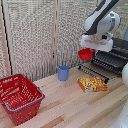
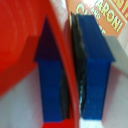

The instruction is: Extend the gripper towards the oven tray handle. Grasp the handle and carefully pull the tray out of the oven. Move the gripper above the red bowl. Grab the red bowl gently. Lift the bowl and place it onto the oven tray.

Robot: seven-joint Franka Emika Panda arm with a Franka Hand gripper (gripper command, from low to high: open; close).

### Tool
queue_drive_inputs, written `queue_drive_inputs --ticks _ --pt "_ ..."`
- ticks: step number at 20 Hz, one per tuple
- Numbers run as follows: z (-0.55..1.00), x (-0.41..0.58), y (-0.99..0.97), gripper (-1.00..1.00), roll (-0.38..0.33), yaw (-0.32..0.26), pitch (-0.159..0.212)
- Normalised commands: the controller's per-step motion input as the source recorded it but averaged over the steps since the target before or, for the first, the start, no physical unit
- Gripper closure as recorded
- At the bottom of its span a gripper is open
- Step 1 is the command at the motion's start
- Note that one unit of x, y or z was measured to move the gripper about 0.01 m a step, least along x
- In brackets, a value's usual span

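My gripper [image 1: 92,50] is shut on the rim of the red bowl [image 1: 85,54] and holds it in the air, just off the end of the tray [image 1: 108,62] toward the exterior view's left. The wire tray sticks out of the dark oven [image 1: 120,46], and its thin handle [image 1: 93,73] runs along the front edge. In the wrist view the two blue fingers [image 2: 96,70] clamp the bowl's thin red wall [image 2: 20,40], with the gripper [image 2: 70,75] closed tight around it.
A blue cup [image 1: 63,73] stands on the wooden table near the curtain. An orange-yellow food packet [image 1: 92,84] lies in front of the tray and shows in the wrist view [image 2: 100,15]. A big red basket [image 1: 19,98] sits at the exterior view's left.
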Motion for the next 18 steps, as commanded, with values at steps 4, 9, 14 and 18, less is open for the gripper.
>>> queue_drive_inputs --ticks 4,9,14,18 --pt "0.3 0.234 -0.54 1.0 0.026 -0.181 -0.038" --pt "0.31 0.264 -0.61 1.0 0.041 -0.142 -0.043" --pt "0.07 0.154 -0.82 1.0 0.045 -0.081 -0.004" --pt "0.01 0.126 -0.87 1.0 0.036 -0.074 -0.001"
